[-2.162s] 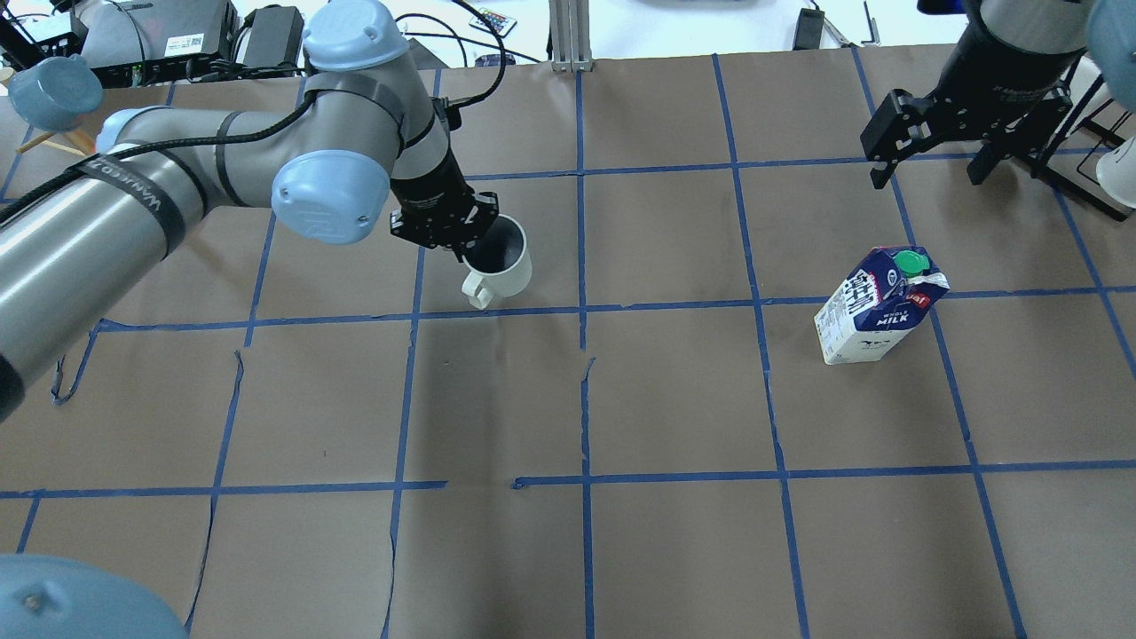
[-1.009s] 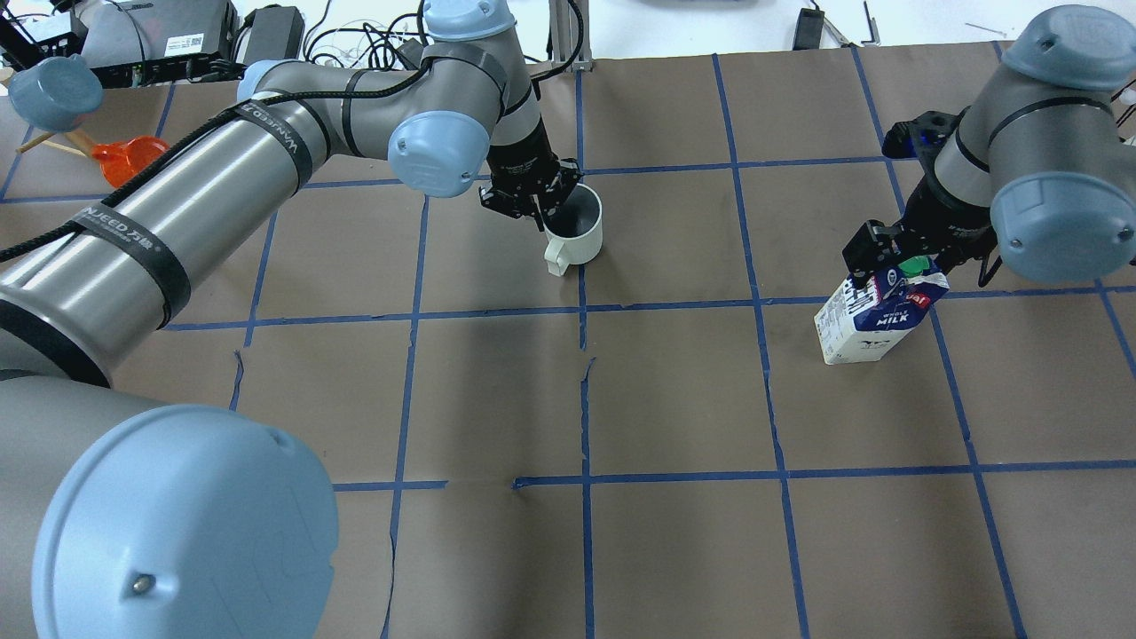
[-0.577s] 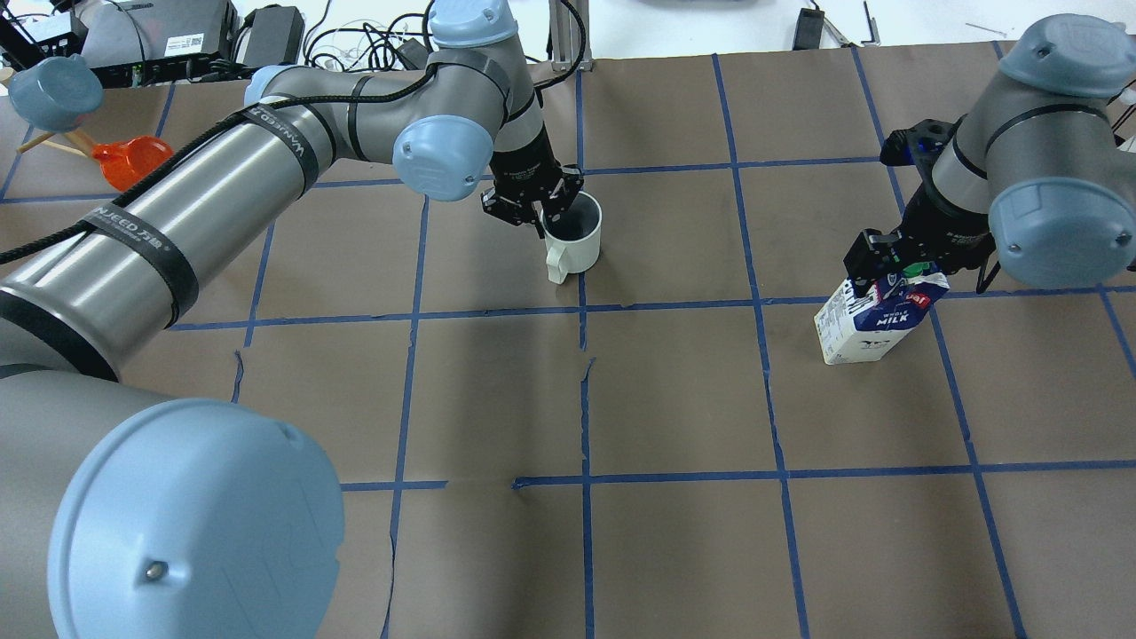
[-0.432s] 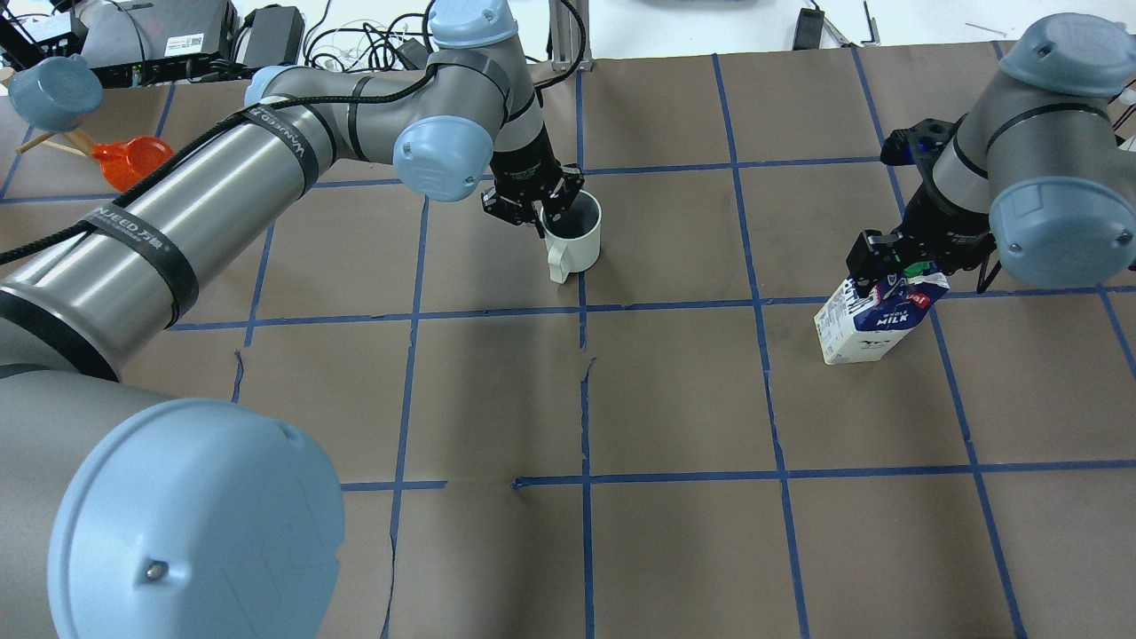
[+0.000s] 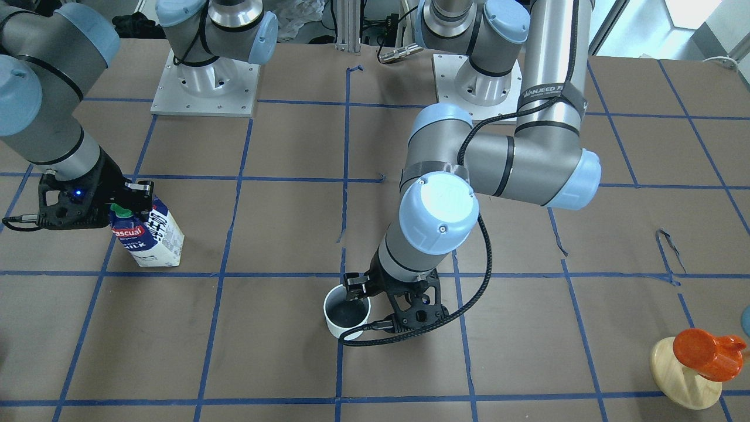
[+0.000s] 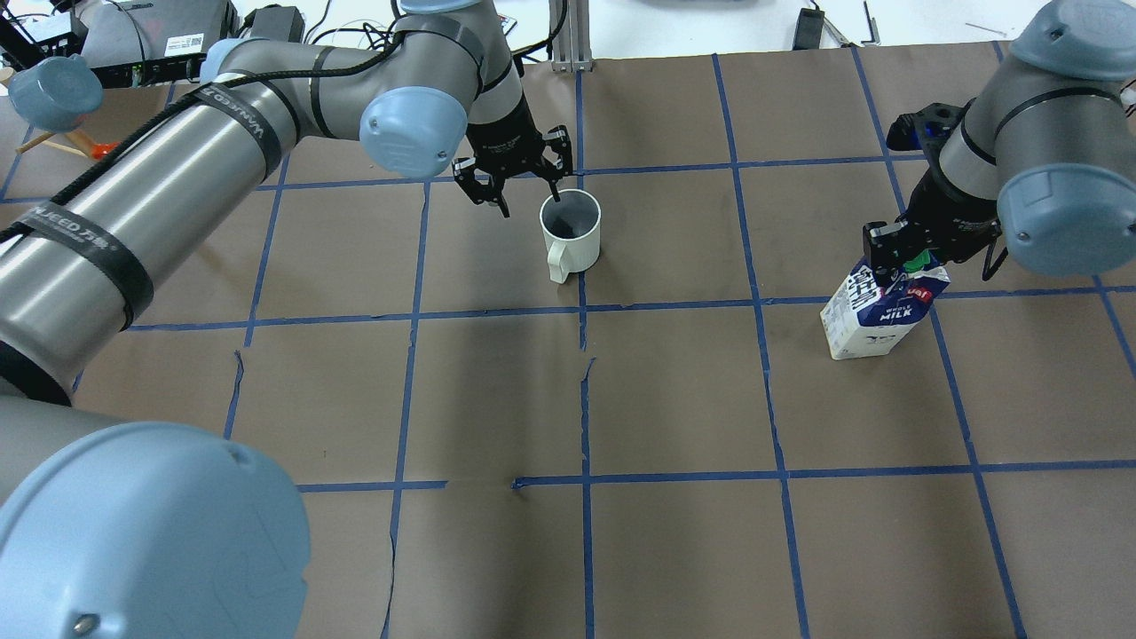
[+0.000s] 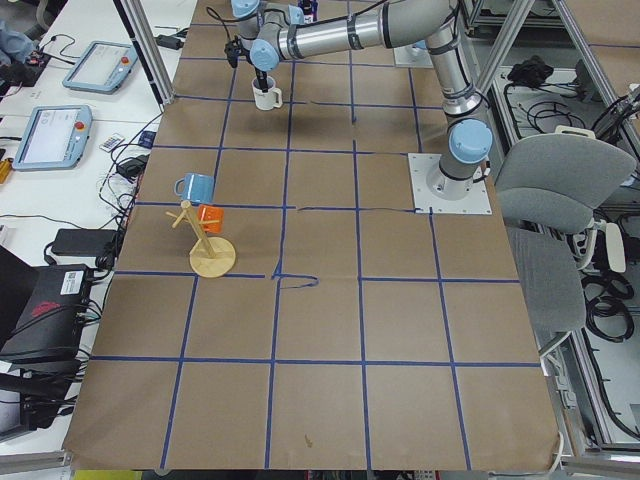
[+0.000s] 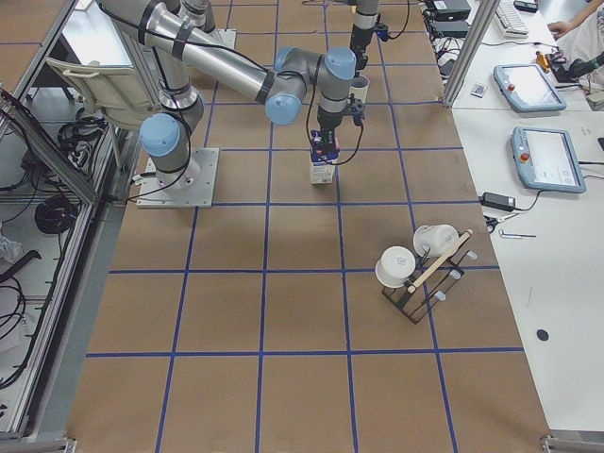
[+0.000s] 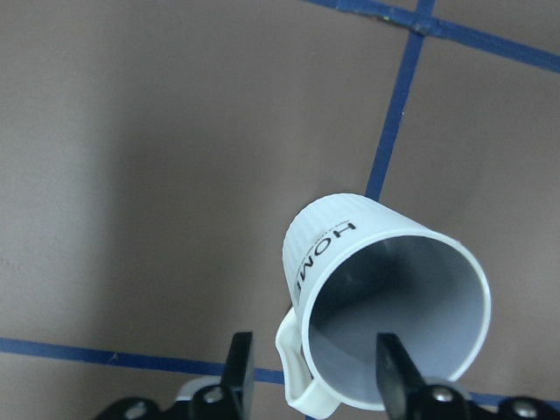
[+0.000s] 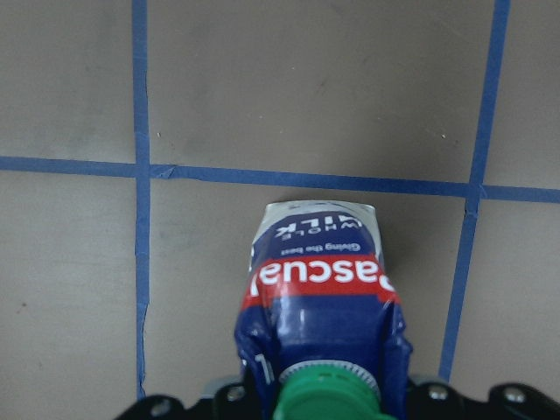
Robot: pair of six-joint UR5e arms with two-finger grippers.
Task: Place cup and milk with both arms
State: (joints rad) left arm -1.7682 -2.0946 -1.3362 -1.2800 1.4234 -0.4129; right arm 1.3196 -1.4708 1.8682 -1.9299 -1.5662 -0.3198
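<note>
Overhead exterior and wrist views, both arms. Left gripper point(image 6: 530, 202) is hovering at the rim of the cup point(image 6: 575, 244) with its jaws spread apart. In the left wrist view one finger point(image 9: 391, 378) is lying over the inside and the other outside the wall, with the handle point(image 9: 296, 385) between them; whether either is touching cannot be told. The cup is standing upright nearer the operators' edge of the bench, about midway along its length, beside a blue tape line point(image 6: 583, 355).

Right gripper point(image 6: 903, 264) is clamping the gable top of the milk point(image 6: 874, 321), its fingers flanking the green cap point(image 10: 325, 395). The milk is sitting well apart from the cup on the robot's right, roughly midway between the robot's edge and the operators' edge; whether its base is resting on the brown paper point(image 6: 674, 399) cannot be told.

An orange cup on a wooden stand point(image 5: 682, 375) is sitting near the operators' edge, toward the robot's left end.
</note>
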